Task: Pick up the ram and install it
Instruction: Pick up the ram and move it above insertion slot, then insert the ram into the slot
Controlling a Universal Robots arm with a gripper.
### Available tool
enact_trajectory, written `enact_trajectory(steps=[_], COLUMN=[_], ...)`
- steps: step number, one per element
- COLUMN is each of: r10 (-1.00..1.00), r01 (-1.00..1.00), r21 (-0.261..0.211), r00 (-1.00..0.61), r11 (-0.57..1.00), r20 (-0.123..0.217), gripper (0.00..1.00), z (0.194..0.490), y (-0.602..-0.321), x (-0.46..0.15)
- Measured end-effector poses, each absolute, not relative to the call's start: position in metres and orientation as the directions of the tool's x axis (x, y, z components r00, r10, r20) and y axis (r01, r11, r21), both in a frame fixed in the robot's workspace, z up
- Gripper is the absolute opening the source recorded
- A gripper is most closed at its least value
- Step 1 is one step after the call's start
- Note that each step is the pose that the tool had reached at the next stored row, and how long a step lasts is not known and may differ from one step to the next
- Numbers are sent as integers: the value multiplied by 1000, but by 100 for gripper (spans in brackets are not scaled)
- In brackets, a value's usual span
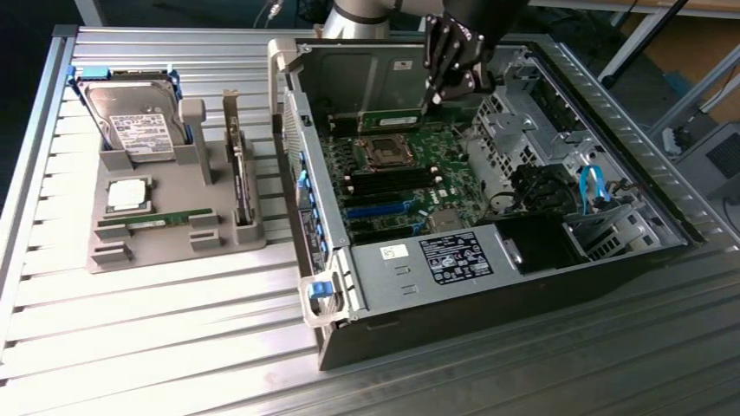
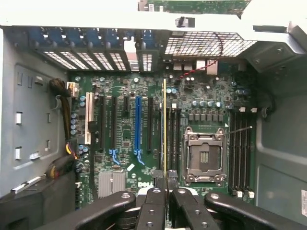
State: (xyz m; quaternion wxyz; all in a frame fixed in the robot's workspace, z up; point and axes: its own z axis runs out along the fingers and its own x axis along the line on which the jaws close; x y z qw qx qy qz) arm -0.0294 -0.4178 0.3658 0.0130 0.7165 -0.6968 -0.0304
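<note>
jaws of the gripper [image 2: 164,180] pinch the ram [image 2: 164,124] edge-on over the motherboard [image 2: 122,158], near the processor socket [image 2: 205,155]. case [image 1: 486,316] walls stand round it. the case lies on a slatted metal table [image 1: 173,347], beside a grey parts holder [image 1: 162,186].

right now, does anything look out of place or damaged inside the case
Nothing looks spilled or broken. The CPU socket is empty, and the gripper holds the ram above the motherboard, not seated in a slot.

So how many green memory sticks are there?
2. One, the ram, is clamped in the gripper above the motherboard; the second stick lies on the grey tray. Others may be hidden.
</note>
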Motion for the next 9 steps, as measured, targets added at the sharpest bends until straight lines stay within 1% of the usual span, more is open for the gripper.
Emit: enact_trajectory(steps=[9], r10=[-999], r01=[-998], r21=[61], r00=[27], r11=[-29], r20=[-26], gripper=[12], z=[366], y=[-417], x=[-29])
